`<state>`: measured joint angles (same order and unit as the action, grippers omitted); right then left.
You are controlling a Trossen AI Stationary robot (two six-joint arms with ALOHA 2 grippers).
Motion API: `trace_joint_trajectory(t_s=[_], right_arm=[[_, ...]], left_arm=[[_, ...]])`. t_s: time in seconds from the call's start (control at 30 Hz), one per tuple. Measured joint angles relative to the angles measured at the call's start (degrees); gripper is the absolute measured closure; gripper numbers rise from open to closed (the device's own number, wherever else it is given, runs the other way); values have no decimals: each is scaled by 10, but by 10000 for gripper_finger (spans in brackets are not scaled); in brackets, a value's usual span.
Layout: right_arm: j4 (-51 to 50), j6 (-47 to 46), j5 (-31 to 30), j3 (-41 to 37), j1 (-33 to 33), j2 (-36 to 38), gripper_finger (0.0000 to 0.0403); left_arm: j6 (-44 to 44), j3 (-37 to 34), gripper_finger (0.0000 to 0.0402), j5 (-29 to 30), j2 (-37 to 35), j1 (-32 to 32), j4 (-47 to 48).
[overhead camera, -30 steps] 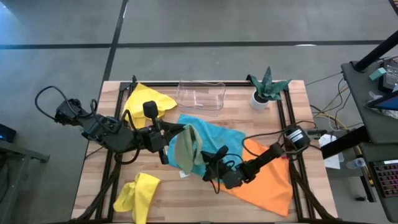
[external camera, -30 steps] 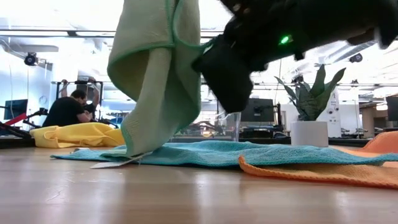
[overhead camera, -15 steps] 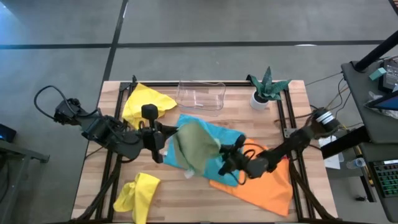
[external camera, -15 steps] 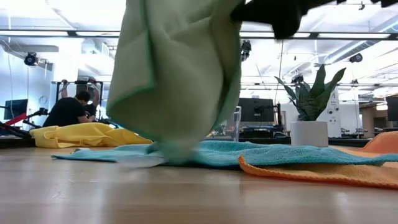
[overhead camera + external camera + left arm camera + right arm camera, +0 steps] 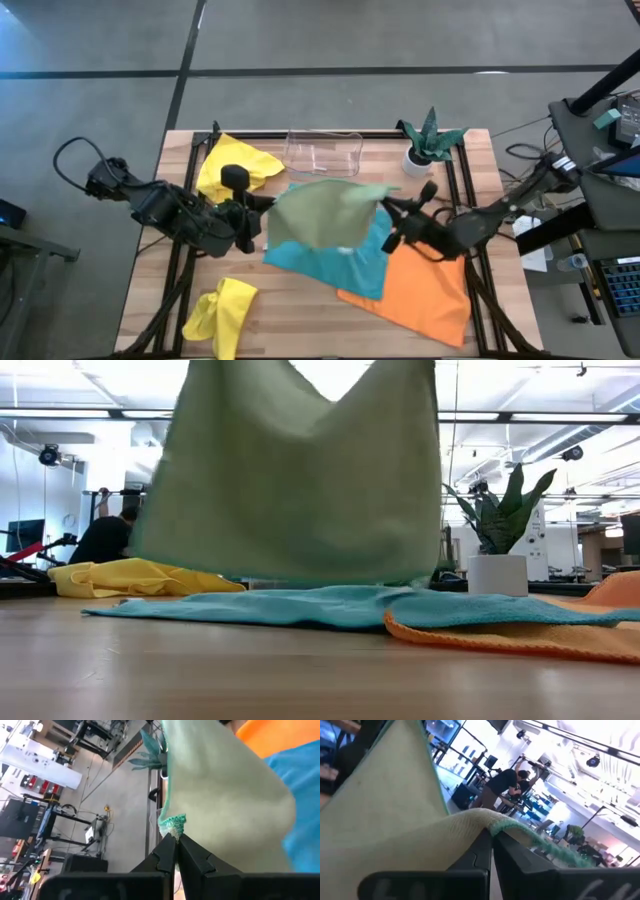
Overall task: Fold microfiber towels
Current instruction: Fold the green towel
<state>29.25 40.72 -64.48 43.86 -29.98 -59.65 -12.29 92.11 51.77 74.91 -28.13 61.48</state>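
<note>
Two end effectors: I see both pinching the same green towel (image 5: 322, 212), one at each upper corner.
Left end effector (image 5: 175, 838): pressed together on a frayed corner of the towel, over the bench's (image 5: 330, 320) left-centre.
Right end effector (image 5: 491, 836): pressed together on the opposite corner, over the bench's right-centre.
Green towel: stretched between the two arms, hanging clear above the blue towel (image 5: 345, 260); in the low view it sags in the middle of its top edge.
Blue towel: flat at bench centre, overlapping the orange towel (image 5: 420, 288).
Yellow towels: one (image 5: 236, 164) bunched at the back left, one (image 5: 222, 312) crumpled at the front left.
Tray (image 5: 324, 152): back centre.
Plant (image 5: 431, 136): back right.
</note>
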Motion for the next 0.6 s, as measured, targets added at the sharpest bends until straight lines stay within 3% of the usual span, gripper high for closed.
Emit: trace_joint_trajectory(t_s=[0.17, 0.43, 0.6], right_arm=[[-33, 2, 4, 0, 0, 44, 395], [-35, 57, 15, 13, 14, 69, 395], [-55, 64, 17, 19, 14, 73, 395]], left_arm=[[-3, -10, 402, 10, -1, 23, 17], [-79, -41, 402, 32, -8, 129, 16], [-145, -44, 402, 35, -30, 162, -1]])
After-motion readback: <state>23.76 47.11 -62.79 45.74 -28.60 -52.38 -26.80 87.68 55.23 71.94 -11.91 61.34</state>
